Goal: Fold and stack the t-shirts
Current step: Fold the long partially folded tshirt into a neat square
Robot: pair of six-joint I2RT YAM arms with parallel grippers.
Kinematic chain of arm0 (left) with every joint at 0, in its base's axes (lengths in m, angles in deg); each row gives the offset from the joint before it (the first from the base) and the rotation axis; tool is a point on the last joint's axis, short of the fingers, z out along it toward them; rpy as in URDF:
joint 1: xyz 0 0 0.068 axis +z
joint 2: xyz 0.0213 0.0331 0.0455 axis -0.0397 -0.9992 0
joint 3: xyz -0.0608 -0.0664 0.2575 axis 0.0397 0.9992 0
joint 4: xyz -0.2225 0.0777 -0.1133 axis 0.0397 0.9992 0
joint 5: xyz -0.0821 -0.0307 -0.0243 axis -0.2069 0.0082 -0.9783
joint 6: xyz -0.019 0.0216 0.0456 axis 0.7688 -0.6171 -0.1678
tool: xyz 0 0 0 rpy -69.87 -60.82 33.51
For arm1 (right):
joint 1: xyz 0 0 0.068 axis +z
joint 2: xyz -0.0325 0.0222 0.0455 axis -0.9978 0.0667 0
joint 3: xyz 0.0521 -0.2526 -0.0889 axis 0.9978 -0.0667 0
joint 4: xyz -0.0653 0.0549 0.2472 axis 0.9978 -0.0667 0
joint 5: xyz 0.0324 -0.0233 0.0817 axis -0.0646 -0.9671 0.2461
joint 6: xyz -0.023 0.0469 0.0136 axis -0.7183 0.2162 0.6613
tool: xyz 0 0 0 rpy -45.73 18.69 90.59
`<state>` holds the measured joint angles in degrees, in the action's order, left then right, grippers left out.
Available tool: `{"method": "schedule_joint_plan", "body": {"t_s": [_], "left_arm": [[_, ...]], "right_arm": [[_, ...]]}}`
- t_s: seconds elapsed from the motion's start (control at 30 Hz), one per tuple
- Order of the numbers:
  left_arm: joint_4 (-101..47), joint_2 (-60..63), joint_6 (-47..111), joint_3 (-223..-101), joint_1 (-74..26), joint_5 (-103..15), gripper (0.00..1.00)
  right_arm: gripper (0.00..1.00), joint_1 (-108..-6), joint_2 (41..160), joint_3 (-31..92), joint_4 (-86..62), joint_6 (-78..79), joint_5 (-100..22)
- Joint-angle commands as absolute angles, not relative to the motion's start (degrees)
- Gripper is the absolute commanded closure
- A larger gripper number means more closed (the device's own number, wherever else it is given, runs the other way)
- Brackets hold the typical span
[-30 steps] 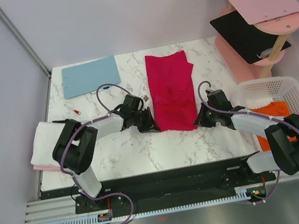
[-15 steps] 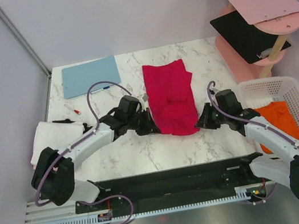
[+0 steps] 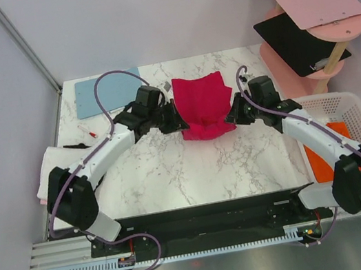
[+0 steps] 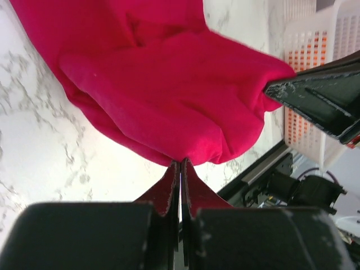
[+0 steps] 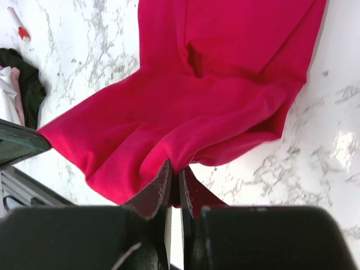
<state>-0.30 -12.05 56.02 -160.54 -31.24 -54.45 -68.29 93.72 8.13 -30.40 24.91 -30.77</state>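
**Item 1: crimson t-shirt, mid-fold, held at 2 corners**

- **Location:** The crimson t-shirt (image 3: 203,103) sits at the far middle of the worktop (image 3: 194,174). Its far part lies flat. Its near hem is held up above that part and sags in the middle between the 2 grips.
- **Left hand** (image 3: 172,119): fingers pressed together, clamped on the left corner of the raised hem.
- **Right hand** (image 3: 236,112): fingers close together on the right corner, with the cloth caught only at the very tips.
- **Also present:**
  - An orange t-shirt (image 3: 339,129) lies in the white basket (image 3: 328,96) at right.
  - A white t-shirt (image 3: 50,168) lies at the left edge, with a pale pink t-shirt (image 3: 46,199) under it.
  - A light-blue board (image 3: 93,94) lies at far left.
- **Risks, as I judge them:**
  - The shallow right pinch could slip, dropping that corner early and skewing the fold.
  - The slack middle may land bunched rather than flat.
  - If the 2 hands let go unevenly, the hem would end up crooked on the layer below.
  - Carrying the hem too far would drag the flat part along the worktop.
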Motion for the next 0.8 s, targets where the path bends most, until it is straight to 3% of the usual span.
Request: {"method": "schedule_joint_plan", "body": {"t_s": [0.0, 0.4, 0.77], "left_arm": [[1.0, -18.0, 51.5, -169.0, -28.1, -56.6, 0.98], [7.3, -35.0, 48.7, -192.9, -22.9, -60.0, 0.98], [9.4, -49.8, 48.2, -210.3, -17.8, -63.9, 0.96]], "right_arm": [[0.88, -70.3, 98.9, 13.6, -25.6, 22.4, -32.7], [0.88, -74.1, 115.5, 27.2, -14.8, 21.9, -31.0], [0.88, -75.1, 132.5, 43.4, -13.8, 22.6, -31.9]]}}
